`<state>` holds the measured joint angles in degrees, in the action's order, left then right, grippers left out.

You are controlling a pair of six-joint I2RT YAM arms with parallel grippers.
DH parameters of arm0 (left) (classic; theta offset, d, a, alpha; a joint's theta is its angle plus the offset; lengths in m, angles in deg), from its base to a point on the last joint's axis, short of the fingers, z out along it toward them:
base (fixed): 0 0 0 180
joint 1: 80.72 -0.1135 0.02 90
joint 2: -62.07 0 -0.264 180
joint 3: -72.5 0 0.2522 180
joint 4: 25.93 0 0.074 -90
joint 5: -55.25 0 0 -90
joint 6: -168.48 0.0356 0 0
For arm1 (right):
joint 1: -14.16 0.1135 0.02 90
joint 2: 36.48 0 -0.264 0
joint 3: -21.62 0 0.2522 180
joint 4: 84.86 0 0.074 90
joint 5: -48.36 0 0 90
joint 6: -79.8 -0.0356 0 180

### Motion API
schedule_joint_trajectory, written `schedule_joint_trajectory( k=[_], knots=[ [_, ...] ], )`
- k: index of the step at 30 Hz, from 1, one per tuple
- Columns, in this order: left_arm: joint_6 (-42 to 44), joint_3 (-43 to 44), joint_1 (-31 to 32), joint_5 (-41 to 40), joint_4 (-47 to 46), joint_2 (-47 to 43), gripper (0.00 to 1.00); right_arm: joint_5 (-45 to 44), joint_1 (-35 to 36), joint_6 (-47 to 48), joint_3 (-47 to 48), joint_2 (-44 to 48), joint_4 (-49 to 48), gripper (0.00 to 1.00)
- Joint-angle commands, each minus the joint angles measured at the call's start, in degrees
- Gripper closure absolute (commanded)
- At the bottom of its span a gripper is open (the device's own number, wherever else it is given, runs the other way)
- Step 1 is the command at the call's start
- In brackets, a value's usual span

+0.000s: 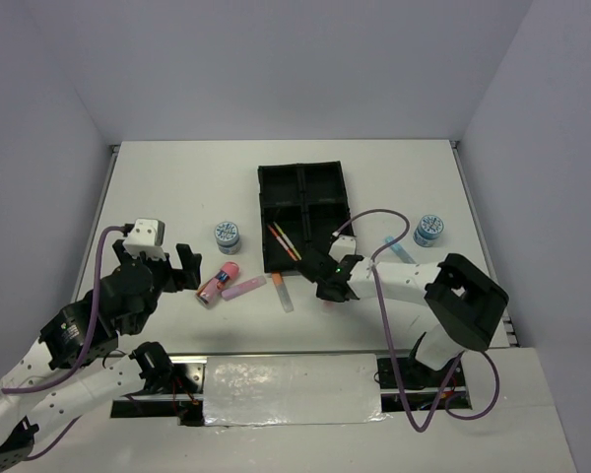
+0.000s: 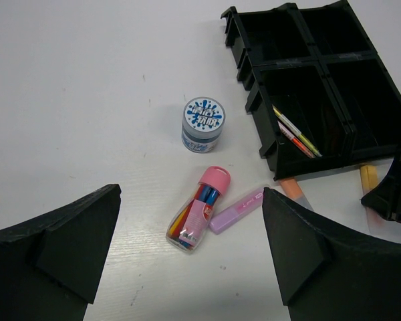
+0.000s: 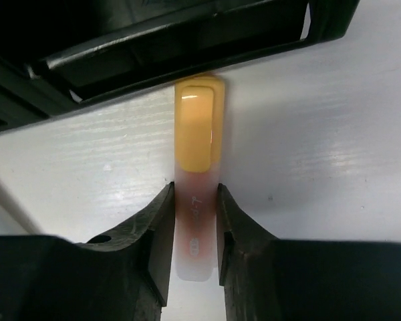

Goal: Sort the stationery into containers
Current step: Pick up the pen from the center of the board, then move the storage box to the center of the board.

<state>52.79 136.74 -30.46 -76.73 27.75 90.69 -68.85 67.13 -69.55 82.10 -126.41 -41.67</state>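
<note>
Black plastic tray, four compartments arranged two by two, on a white table.

Count:
- thin pens: 2, lying side by side in the near-left compartment. The other three compartments look dark, and no contents can be made out in them.
- round lidded jars: 2. One is left of the tray and the other is well to the right of it.
- markers: 4. The purple marker touches the pink tube. The orange marker is just off the tray's near-left corner. The blue marker is near the right jar. The yellow marker is at the tray's near wall.
- pink tube: 1, with a clear body and coloured sticks inside.

Grippers: The right gripper has its jaws narrow, pressed on both sides of the yellow marker's pale barrel. The marker lies flat on the table with its cap against the tray wall. The left gripper is spread wide, holds nothing, and hangs to the left of the tube and the purple marker.

Hard to see: From above, the yellow marker is almost wholly under the right gripper. The orange marker is cut by a finger in the left wrist view. A cable crosses the blue marker. The print on the yellow marker's barrel is blurred.

Surface and room: The tabletop has a faint grain and a slight sheen. Plain pale grey walls stand on three sides.
</note>
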Motion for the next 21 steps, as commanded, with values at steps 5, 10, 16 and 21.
schedule_joint_trajectory(
  k=[5, 10, 16, 21],
  knots=[
    [-0.15, 0.85, -0.25, -1.09, -0.9, -0.32, 0.01, 1.89, 5.29, -3.83, -2.42, 5.98, 0.71, 0.95],
    [-0.15, 0.85, -0.25, -1.44, -0.72, -0.67, 0.01, 1.89, 7.06, -2.62, -3.12, 16.61, 2.04, 1.0],
    [-0.15, 0.85, -0.25, -1.35, -0.9, -0.41, 0.01, -0.83, 5.22, 15.42, 0.64, 24.54, -0.95, 1.0],
    [0.12, 0.76, -0.25, -1.09, -1.16, -0.15, 0.01, 4.79, -2.95, 41.75, 6.88, 15.94, -6.05, 1.0]
  ],
)
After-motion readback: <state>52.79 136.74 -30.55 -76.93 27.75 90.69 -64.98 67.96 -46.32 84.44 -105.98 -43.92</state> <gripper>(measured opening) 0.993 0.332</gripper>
